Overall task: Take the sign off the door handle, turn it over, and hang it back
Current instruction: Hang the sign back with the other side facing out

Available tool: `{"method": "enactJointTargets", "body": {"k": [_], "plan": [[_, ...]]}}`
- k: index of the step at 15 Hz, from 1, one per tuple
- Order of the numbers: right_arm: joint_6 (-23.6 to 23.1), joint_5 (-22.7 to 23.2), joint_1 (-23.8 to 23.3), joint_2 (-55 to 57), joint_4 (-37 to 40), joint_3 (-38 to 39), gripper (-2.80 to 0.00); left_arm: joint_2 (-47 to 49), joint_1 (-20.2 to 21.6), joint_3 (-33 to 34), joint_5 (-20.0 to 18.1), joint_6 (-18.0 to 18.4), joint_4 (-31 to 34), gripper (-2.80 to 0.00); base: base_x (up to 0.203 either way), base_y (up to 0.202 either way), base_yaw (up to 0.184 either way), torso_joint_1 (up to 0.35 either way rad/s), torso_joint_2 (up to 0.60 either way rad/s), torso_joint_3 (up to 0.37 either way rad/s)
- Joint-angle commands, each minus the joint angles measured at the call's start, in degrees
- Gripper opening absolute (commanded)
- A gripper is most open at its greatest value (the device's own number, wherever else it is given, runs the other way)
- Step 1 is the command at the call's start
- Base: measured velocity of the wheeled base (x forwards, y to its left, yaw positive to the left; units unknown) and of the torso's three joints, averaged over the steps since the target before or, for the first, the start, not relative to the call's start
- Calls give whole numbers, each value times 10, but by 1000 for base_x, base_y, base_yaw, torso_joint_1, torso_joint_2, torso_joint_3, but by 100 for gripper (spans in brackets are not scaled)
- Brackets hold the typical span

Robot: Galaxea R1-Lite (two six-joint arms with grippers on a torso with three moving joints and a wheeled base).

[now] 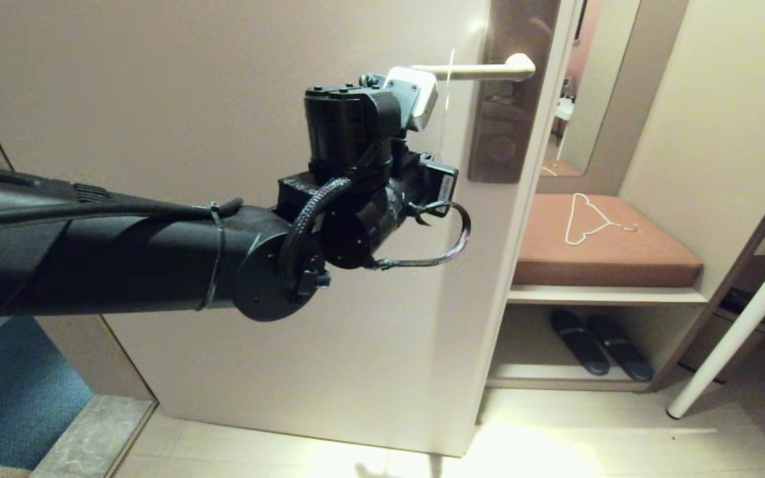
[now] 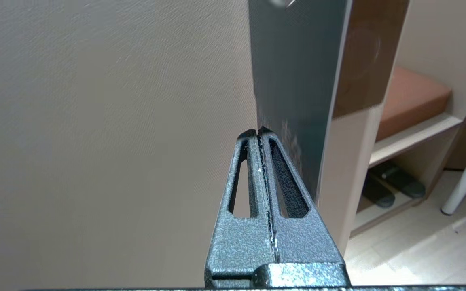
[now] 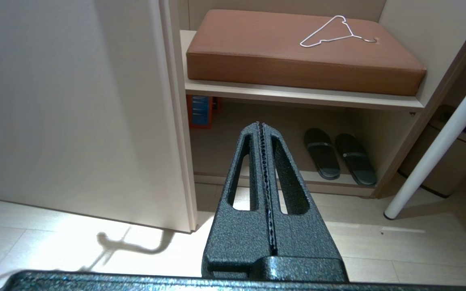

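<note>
The sign (image 1: 447,99) hangs edge-on from the pale door handle (image 1: 482,69), which sits on a brown backplate (image 1: 512,99). My left arm reaches up to it, and its wrist hides the fingers in the head view. In the left wrist view the sign's blue-grey face (image 2: 297,72) rises from the tips of my left gripper (image 2: 259,130), which is shut on the sign's lower edge. The backplate (image 2: 372,60) stands just beyond it. My right gripper (image 3: 262,124) is shut and empty, held low and facing the shoe shelf, out of the head view.
Right of the door, a brown cushioned bench (image 1: 605,245) carries a white wire hanger (image 1: 588,219). Dark slippers (image 1: 598,342) lie on the shelf below. A white table leg (image 1: 734,332) slants down at the far right. A bin (image 3: 451,161) stands behind it.
</note>
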Motion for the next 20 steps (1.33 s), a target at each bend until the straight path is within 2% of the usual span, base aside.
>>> {"method": "enactJointTargets", "body": {"k": [1, 3, 6, 11, 15, 20], "plan": [[0, 0, 0, 1, 0, 0, -280, 32, -3, -27, 1, 2, -1, -280, 0, 0, 0, 0, 0, 0], [0, 0, 0, 1, 0, 0, -280, 46, -17, -51, 1, 9, 1, -280, 0, 0, 0, 0, 0, 0], [0, 0, 0, 0, 0, 0, -280, 57, -39, -57, -1, 39, -1, -280, 0, 0, 0, 0, 0, 0], [0, 0, 0, 1, 0, 0, -280, 74, -62, -85, -1, 41, 1, -280, 0, 0, 0, 0, 0, 0], [0, 0, 0, 1, 0, 0, -280, 80, -51, -94, 0, 40, 2, -280, 0, 0, 0, 0, 0, 0], [0, 0, 0, 1, 0, 0, -280, 77, -8, -93, 1, 40, 2, -280, 0, 0, 0, 0, 0, 0]]}}
